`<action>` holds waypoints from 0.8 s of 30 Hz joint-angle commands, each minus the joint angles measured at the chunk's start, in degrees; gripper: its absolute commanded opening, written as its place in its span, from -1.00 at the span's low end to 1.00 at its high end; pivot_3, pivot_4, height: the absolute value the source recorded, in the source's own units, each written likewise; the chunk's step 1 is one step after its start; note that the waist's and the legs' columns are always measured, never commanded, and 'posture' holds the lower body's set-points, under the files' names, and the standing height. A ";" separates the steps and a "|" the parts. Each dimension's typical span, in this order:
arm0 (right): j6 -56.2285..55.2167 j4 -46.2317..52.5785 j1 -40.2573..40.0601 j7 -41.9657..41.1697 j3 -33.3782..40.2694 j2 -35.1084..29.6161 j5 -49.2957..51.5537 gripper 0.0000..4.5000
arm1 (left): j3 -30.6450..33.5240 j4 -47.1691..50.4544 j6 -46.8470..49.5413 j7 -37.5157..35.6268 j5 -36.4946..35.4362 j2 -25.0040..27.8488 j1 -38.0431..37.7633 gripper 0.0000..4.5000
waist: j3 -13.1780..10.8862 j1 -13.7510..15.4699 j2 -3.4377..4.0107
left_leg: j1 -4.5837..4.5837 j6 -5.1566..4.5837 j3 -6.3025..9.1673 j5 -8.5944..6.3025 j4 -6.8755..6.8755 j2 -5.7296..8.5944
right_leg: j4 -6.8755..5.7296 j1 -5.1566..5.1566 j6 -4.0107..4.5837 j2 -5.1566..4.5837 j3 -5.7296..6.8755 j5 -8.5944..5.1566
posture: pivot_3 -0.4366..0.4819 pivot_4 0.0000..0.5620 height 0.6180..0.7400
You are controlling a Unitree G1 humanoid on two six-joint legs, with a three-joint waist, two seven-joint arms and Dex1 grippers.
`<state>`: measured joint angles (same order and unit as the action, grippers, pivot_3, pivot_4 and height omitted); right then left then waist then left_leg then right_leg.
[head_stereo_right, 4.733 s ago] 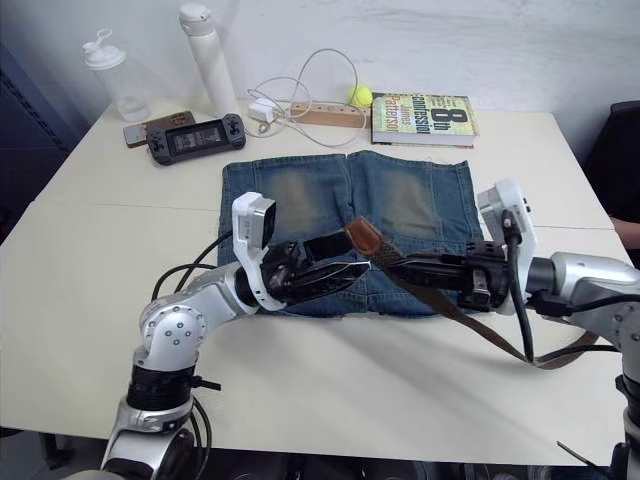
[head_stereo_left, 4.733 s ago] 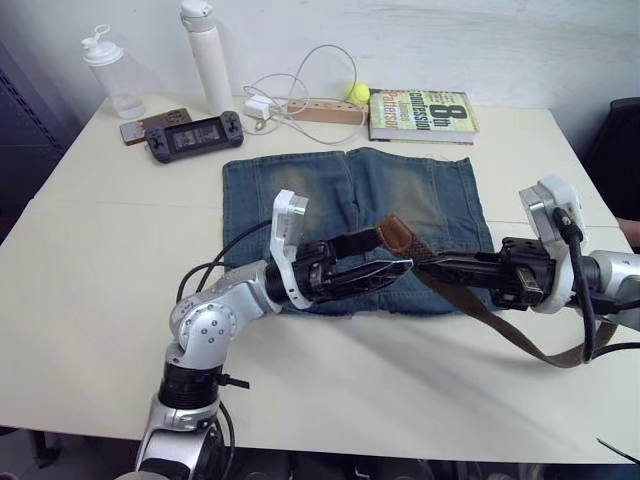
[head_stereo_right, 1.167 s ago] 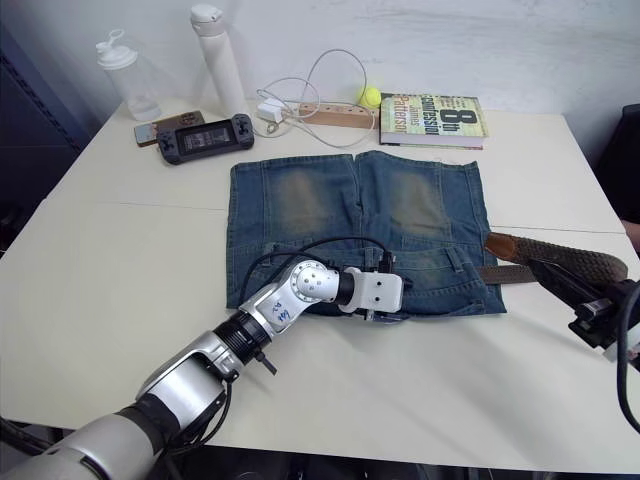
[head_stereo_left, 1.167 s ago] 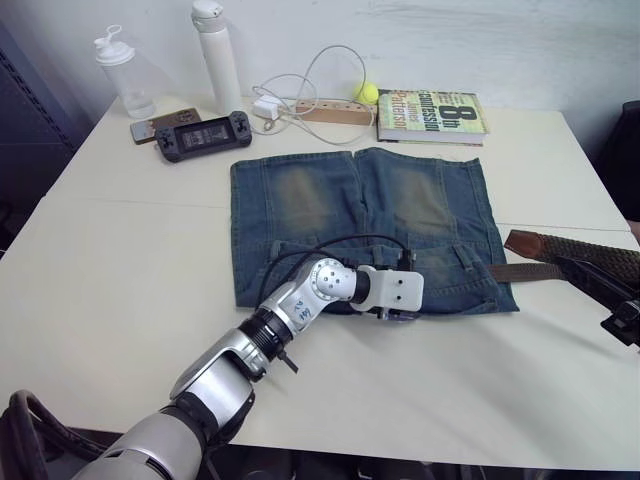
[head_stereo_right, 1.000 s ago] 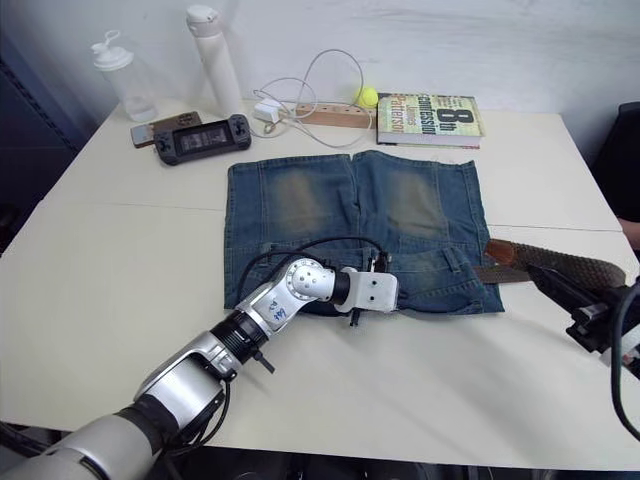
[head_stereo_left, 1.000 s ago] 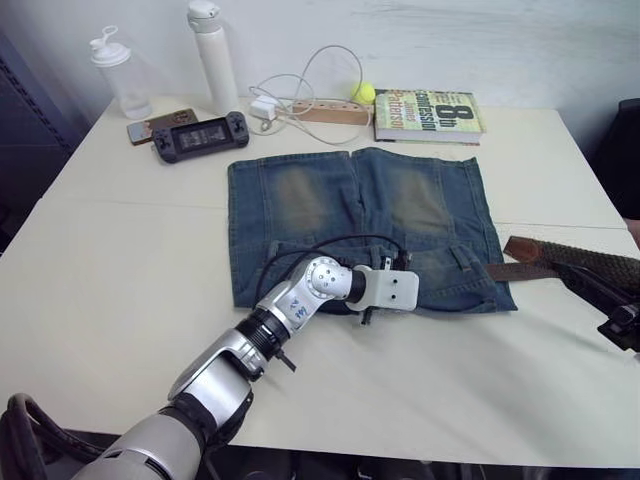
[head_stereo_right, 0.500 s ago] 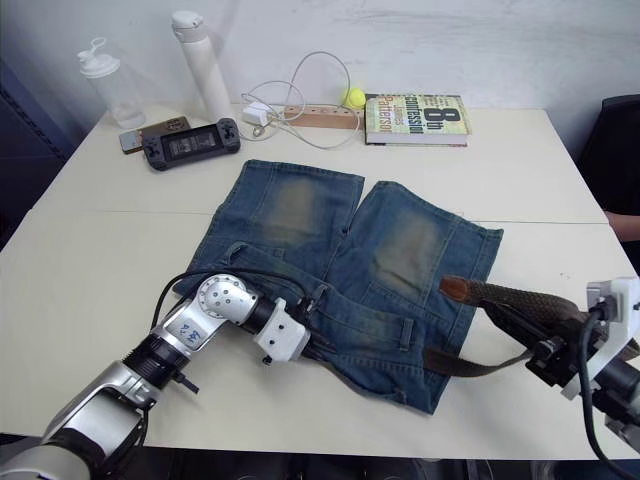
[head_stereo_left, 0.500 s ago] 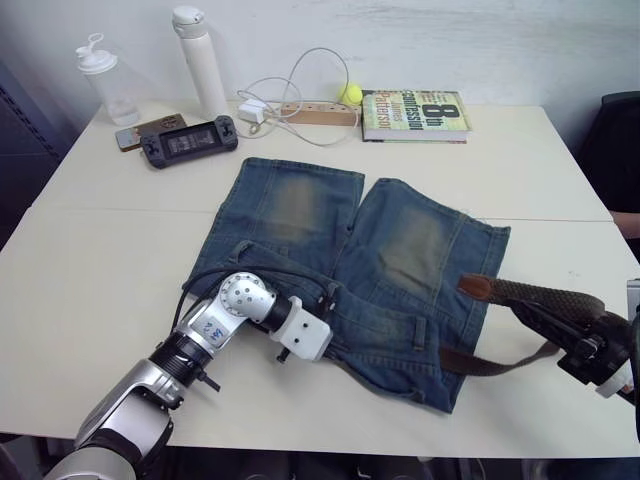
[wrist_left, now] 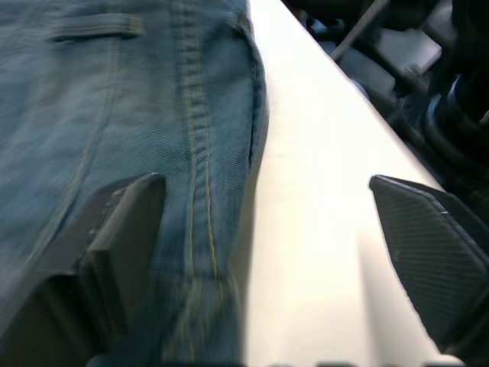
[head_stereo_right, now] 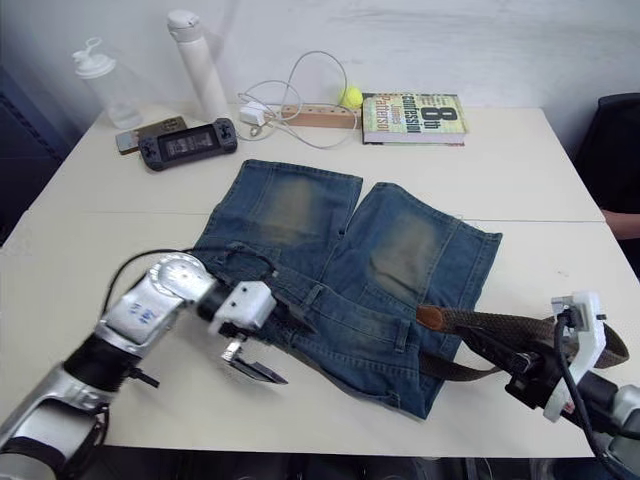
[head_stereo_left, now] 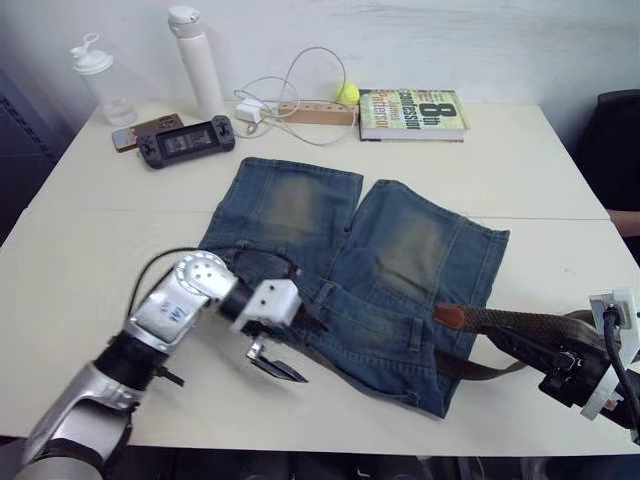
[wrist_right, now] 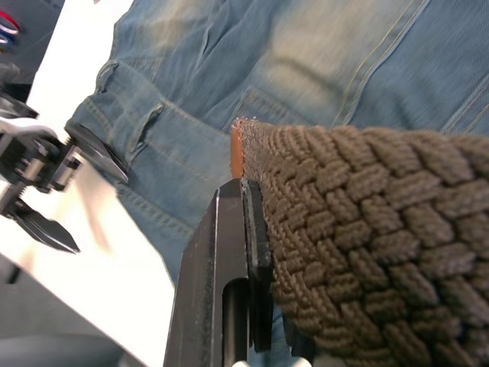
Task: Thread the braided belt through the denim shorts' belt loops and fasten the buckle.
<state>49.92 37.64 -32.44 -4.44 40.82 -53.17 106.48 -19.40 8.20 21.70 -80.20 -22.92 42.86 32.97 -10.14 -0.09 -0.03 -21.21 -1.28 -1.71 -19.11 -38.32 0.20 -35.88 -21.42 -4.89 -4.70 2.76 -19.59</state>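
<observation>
silver arms, black cables, white wrists

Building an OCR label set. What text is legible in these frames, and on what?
"8th": large on the cover of the book at the far edge of the table; the "th" is small.
Other cover lines on the book: too small to read with confidence.
Handheld game console screen: nothing legible.
Left arm joint marking: too blurred to read.
</observation>
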 commanded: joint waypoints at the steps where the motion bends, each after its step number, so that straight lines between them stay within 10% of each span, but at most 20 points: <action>1: -0.87 -0.81 0.13 3.66 -1.96 -1.90 5.28 -1.00 | 6.10 4.55 8.94 3.98 -5.57 0.44 1.58 0.97 | 0.00 0.20 0.00 | -0.02 0.00 0.02 0.00 0.00 0.01 | 0.02 0.00 0.00 -0.01 0.01 0.00 | -0.05 -0.47 0.92; 24: 4.84 -14.68 8.04 4.75 -15.75 -2.65 3.26 -1.00 | 10.93 14.69 16.09 18.26 -6.26 -1.33 -4.18 0.97 | -0.05 0.21 -0.09 | -0.02 -0.01 0.02 0.01 0.00 0.04 | 0.01 0.02 -0.02 0.03 0.04 0.01 | -0.05 -0.47 0.92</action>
<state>54.12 23.04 -24.59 -0.03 26.06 -55.57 109.15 -9.89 20.41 37.86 -62.55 -27.94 41.48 28.74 -10.19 0.12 -0.11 -21.23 -1.29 -1.68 -19.10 -38.33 0.23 -35.87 -21.40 -4.91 -4.67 2.80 -19.57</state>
